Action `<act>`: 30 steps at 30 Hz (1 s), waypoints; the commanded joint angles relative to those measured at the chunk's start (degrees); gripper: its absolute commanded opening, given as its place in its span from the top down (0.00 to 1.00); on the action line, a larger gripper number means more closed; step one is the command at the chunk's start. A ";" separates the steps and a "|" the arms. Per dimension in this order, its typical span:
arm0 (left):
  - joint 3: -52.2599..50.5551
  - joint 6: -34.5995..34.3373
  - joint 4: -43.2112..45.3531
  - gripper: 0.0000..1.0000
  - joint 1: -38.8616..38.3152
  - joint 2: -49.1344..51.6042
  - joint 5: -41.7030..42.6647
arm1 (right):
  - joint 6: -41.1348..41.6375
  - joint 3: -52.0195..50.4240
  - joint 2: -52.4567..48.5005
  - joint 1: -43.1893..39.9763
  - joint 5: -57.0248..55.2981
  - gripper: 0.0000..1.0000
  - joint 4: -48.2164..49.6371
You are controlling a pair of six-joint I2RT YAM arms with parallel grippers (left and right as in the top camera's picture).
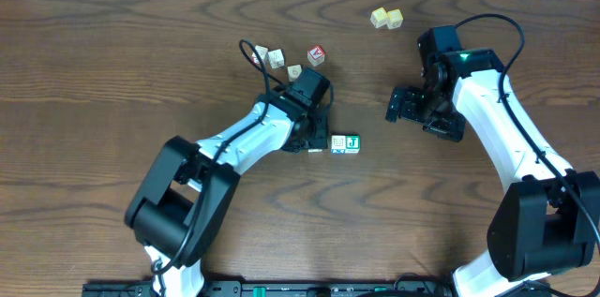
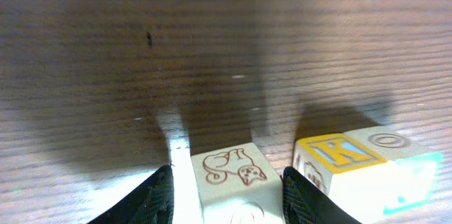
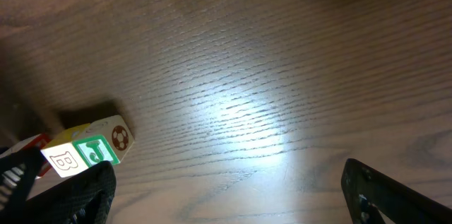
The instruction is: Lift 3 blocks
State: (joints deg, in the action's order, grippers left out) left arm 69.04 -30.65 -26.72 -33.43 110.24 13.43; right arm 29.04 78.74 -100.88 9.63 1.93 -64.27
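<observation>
Closest in, the left claw [image 2: 227,181] stood released around a cream block [image 2: 229,167] resting on the table [image 2: 212,54], a gap showing beside one finger [image 2: 152,199]. Just beside it sat a pale block [image 1: 338,144] touching a green block [image 1: 352,143]. Farther off, the right claw [image 3: 227,181] hung wide open above the table. Farthest back lay a red cube [image 1: 317,54] and two pale-yellow cubes [image 1: 386,19].
</observation>
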 commanded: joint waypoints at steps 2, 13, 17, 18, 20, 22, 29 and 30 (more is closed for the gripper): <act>1.51 0.13 -0.81 0.50 1.40 -6.08 2.51 | -0.81 0.15 -0.37 0.61 0.07 0.01 0.04; 1.49 -1.62 -10.21 0.72 10.27 -8.55 3.89 | 2.64 -8.85 -0.39 3.82 1.49 0.78 10.14; 1.49 -1.60 -16.59 0.92 16.85 -8.44 3.98 | 4.33 -14.03 -0.39 5.40 3.74 0.95 17.09; 1.42 -1.55 -17.64 0.93 17.79 -8.44 4.09 | 5.40 -15.26 -0.39 5.70 3.74 0.95 18.73; 0.90 -1.11 -18.18 0.93 18.43 -8.44 4.11 | 6.62 -17.49 -0.39 6.25 4.50 0.96 22.71; 0.26 -0.90 -17.75 0.93 18.12 -8.41 4.07 | 6.75 -19.15 -0.39 6.80 6.34 0.98 26.29; -1.33 -0.98 -13.77 0.93 13.55 -7.02 4.04 | 8.70 -20.72 -0.39 11.04 8.81 0.99 30.60; -1.33 -0.98 -13.09 0.93 12.79 -6.71 4.02 | 8.85 -20.74 -0.39 11.56 8.52 0.99 30.93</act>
State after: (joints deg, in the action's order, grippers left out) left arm 68.49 -31.73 -41.23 -18.63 102.37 17.69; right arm 36.27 58.33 -100.90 19.03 9.74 -34.30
